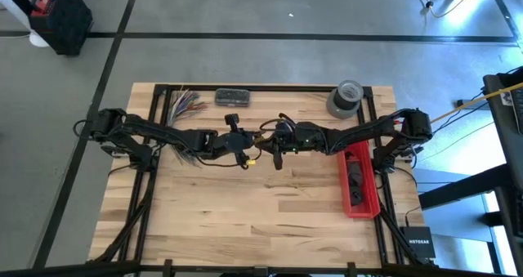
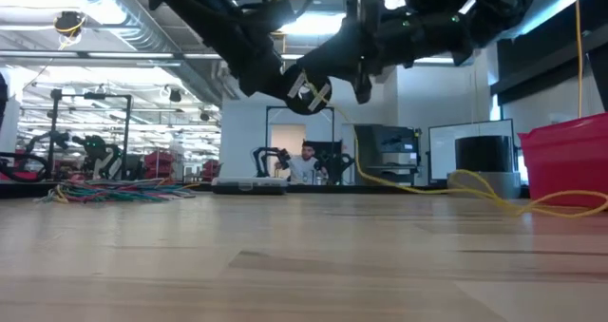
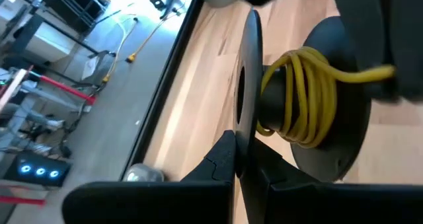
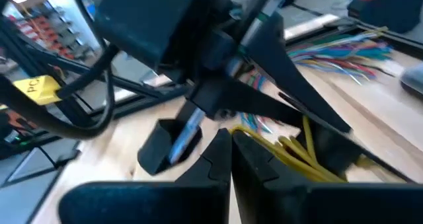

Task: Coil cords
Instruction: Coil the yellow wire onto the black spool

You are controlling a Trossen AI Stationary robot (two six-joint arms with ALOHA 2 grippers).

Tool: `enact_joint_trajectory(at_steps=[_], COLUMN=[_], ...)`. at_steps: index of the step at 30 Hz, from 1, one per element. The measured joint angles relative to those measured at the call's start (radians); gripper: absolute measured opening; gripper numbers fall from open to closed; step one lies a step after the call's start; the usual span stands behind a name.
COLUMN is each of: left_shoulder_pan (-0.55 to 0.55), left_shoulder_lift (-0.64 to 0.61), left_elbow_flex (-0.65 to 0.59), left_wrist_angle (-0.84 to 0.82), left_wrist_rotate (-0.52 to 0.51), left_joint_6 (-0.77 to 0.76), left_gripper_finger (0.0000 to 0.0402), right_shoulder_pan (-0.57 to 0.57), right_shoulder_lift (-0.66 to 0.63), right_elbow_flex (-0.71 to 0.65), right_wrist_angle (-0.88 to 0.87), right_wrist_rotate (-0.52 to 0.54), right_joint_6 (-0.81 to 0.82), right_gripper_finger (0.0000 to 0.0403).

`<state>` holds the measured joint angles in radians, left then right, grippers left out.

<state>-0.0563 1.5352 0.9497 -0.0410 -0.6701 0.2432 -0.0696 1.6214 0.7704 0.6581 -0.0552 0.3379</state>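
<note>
A black spool [image 3: 310, 105] with yellow cord [image 3: 301, 98] wound on its hub hangs above the table's middle. My left gripper [image 3: 239, 148] is shut on the spool and shows in the high view [image 1: 245, 152]. My right gripper [image 4: 231, 135] faces it from the right [image 1: 276, 146], shut on the cord [image 4: 291, 151]. In the low view both grippers hang well above the wood, and more cord [image 2: 494, 194] trails down and lies slack on the table toward the right. My left gripper pinches the rim of one spool flange [image 3: 248, 128] between its two fingers, which come in level from the table's left. The spool is lifted clear of the table. My right gripper pinches a strand of the cord [image 4: 246, 133] at its fingertips, coming from the table's right. A strand [image 3: 367, 73] runs straight from the spool hub toward it.
A red bin [image 1: 359, 179] stands at the right, with a roll of grey tape [image 1: 345, 97] behind it. Multicoloured wires [image 1: 184, 101] and a dark flat case [image 1: 233, 97] lie at the far edge. A person [image 2: 306, 161] sits far off in the room.
</note>
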Motion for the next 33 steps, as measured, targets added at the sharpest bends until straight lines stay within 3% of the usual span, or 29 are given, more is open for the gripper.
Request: enact_joint_trajectory(at_steps=[6, 14, 25, 33], left_shoulder_pan=[0.001, 0.007, 0.039, 0.039], left_shoulder_lift=[0.000, 0.000, -0.002, -0.001], left_elbow_flex=[-0.001, -0.002, 0.001, -0.002], left_wrist_angle=[0.027, 0.050, 0.110, 0.131], left_wrist_rotate=[0.009, 0.014, 0.025, 0.008], left_joint_6=[-0.020, -0.050, -0.183, -0.219], left_gripper_finger=[0.0000, 0.0000, 0.0000, 0.0000], right_shoulder_pan=[0.000, 0.000, -0.004, -0.003], right_shoulder_lift=[0.039, 0.060, 0.063, 0.058], right_elbow_flex=[0.000, 0.002, 0.000, 0.000], right_wrist_angle=[0.107, 0.109, 0.060, 0.042], right_wrist_rotate=[-0.001, 0.009, -0.028, -0.063], right_joint_6=[0.003, -0.057, -0.110, -0.157], right_gripper_finger=[0.0008, 0.0012, 0.0131, 0.0148])
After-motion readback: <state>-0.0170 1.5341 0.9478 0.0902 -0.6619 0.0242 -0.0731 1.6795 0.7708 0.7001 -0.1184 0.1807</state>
